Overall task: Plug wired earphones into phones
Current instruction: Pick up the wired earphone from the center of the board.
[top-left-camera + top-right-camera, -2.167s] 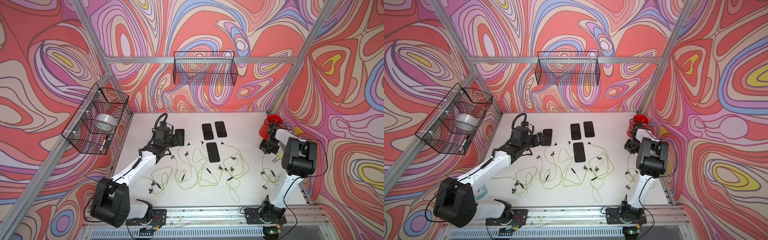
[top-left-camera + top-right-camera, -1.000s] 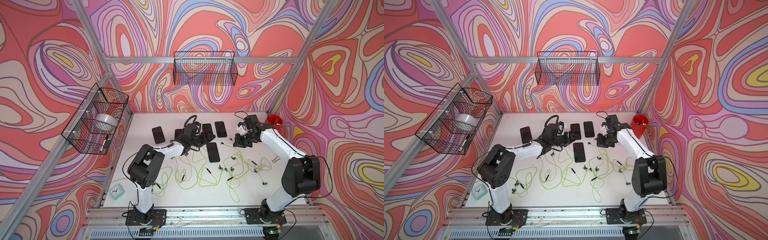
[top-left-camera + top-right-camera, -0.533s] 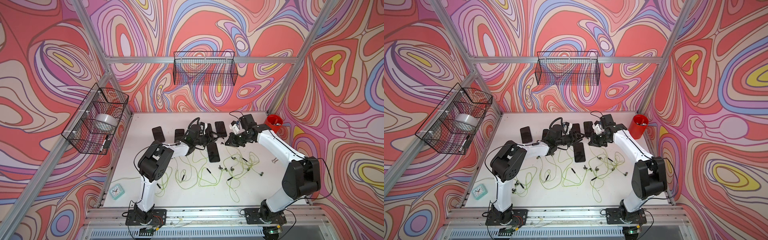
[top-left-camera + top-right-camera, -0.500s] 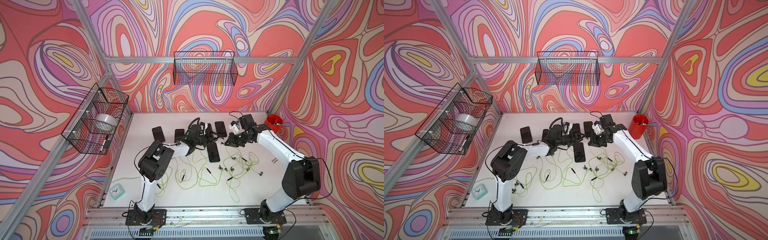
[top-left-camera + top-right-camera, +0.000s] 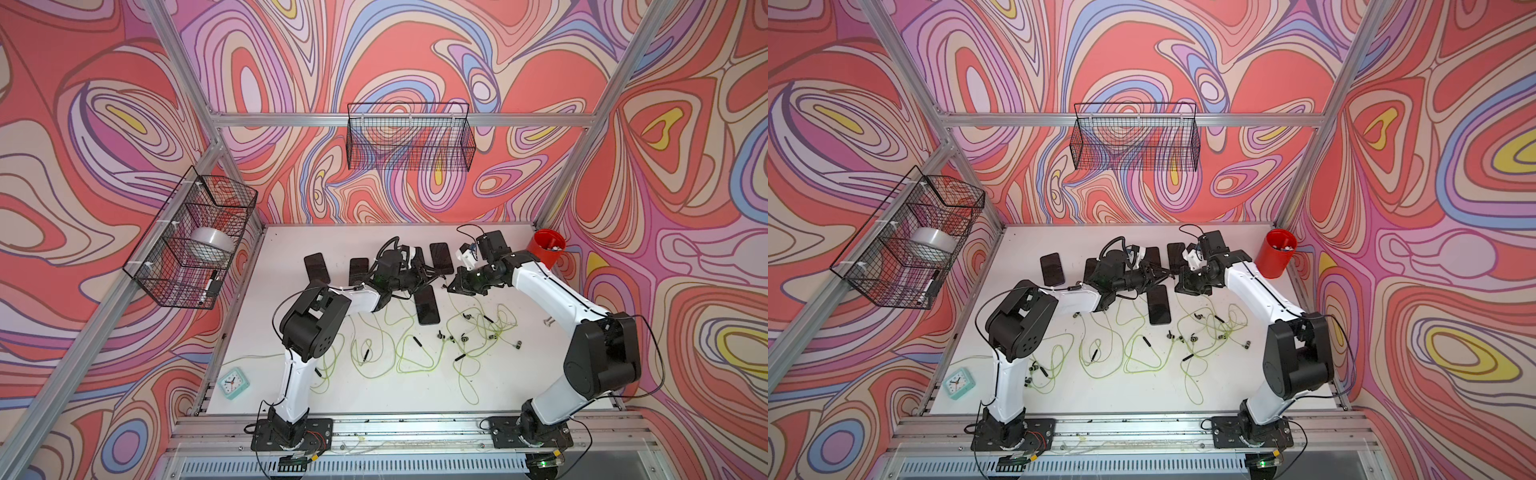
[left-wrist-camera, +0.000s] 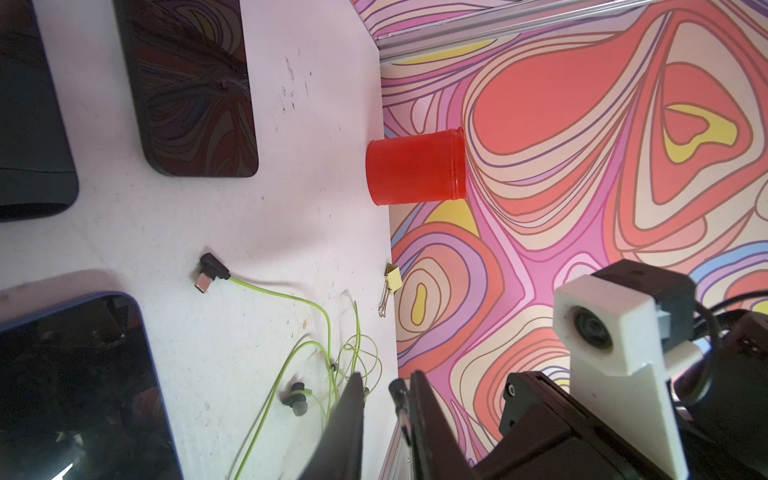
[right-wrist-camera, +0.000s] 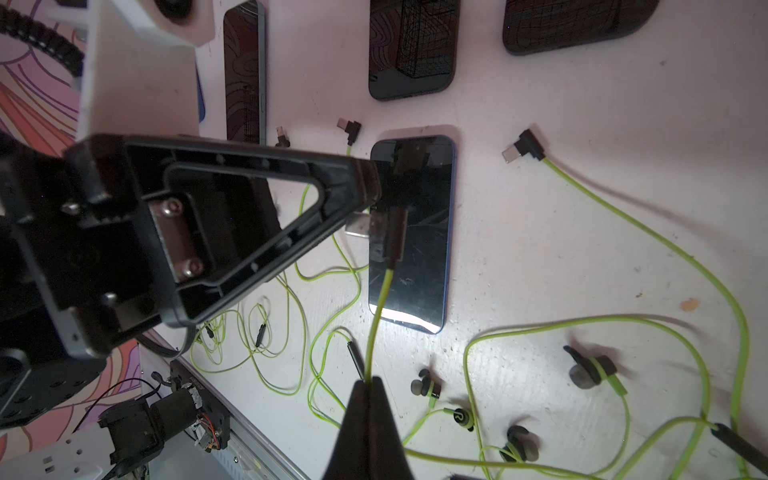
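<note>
Right wrist view tells you most: the right claw (image 7: 368, 386) is pinched tight on a green earphone cable (image 7: 376, 316), holding its plug (image 7: 390, 237) up over the near phone (image 7: 430, 249), which lies flat on the table (image 7: 540, 257). Within the last second the left claw (image 6: 386, 380) has narrowed from wide to nearly closed around that plug. Whether it grips yet, you cannot tell. This looks like a handover, so the plug can be aimed at a port. In both top views your arms meet mid-table: the left arm (image 5: 357, 297) is folded sharply and reaching across, and the right arm (image 5: 1254, 286) is stretched low, inward.
</note>
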